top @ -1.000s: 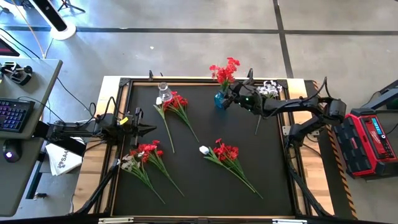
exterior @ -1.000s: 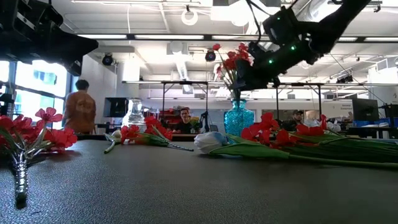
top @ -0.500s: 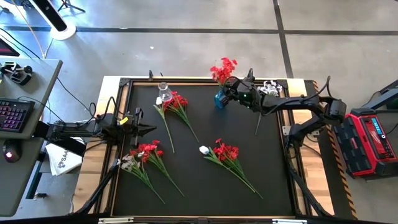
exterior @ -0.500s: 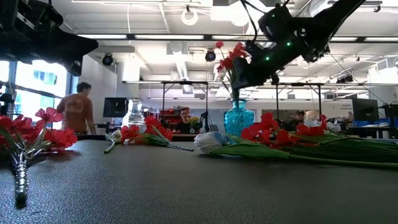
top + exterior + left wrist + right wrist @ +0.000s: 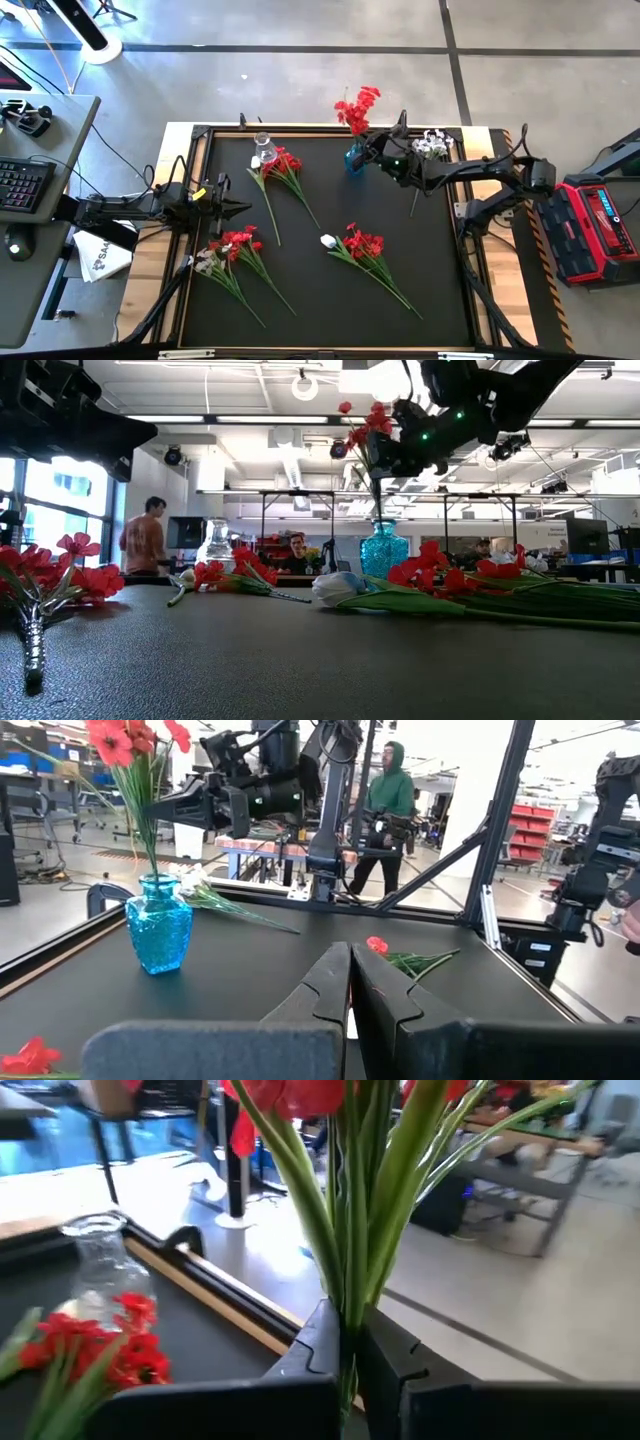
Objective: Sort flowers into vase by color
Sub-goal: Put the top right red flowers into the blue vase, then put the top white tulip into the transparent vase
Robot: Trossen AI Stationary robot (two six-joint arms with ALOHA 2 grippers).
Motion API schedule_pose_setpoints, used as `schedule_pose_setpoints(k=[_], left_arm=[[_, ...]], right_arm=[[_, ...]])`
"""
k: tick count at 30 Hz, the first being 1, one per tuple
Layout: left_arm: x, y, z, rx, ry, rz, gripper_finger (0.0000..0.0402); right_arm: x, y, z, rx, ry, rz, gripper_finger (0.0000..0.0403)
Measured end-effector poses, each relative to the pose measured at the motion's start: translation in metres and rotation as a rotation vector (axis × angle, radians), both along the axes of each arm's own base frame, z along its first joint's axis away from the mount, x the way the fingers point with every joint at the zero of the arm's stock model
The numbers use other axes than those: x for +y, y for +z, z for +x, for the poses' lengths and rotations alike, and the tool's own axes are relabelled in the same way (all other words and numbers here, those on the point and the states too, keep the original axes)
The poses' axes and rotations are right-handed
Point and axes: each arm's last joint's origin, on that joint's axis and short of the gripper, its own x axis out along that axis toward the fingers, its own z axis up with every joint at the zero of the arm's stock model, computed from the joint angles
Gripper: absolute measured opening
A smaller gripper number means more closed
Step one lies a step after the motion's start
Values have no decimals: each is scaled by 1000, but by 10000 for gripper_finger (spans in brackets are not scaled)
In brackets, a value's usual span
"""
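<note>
We see the right tool (image 5: 372, 150) held above the blue glass vase (image 5: 355, 158) near the counter's (image 5: 440, 270) far edge, right of the middle. Its fingers are clenched on the green stems of a red flower bunch (image 5: 356, 108); the right wrist view shows the stems (image 5: 350, 1230) pinched between the two fingers, and the low view shows the blooms (image 5: 368, 430) above the vase (image 5: 385, 548) with the stems running down toward its mouth. We cannot tell whether the stem ends are inside the vase.

The left tool (image 5: 238, 207) waits over the counter's left edge, about midway along it, clamped tight on nothing, as the left wrist view shows (image 5: 350, 982).

A clear glass vase (image 5: 264, 150) stands near the far edge, left of the middle, with a red sprig bunch (image 5: 283, 172) lying just beside it. A mixed red and white bunch (image 5: 230, 255) lies toward the near left corner. Another red bunch with one white bud (image 5: 362, 250) lies near the middle of the counter. A white sprig (image 5: 430, 148) lies near the far right corner, partly under the right arm.

A person (image 5: 146, 540) stands in the room beyond the counter.
</note>
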Motion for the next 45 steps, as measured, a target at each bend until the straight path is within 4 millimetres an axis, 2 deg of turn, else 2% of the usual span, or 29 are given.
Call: schedule_pose_setpoints(k=[5,10,19,23,30,34,39,45], left_arm=[[0,0,0,0,-6,1,0],[0,0,0,1,-6,0,0],[0,0,0,0,-6,-8,0],[0,0,0,0,-6,-8,0],[0,0,0,0,-7,-19,0],[0,0,0,0,-7,-25,0],[0,0,0,0,-6,-25,0],[0,0,0,0,2,-26,0]], right_arm=[[10,-11,7,52,-37,-2,1],[6,-29,13,77,-79,20,1],[5,-24,14,21,-115,-18,9],[3,-25,13,25,-128,-13,41],[3,-26,13,57,-120,-24,138],[10,-22,13,76,-96,-45,178],[22,-7,4,92,-100,-37,194],[41,12,-22,97,-80,63,195]])
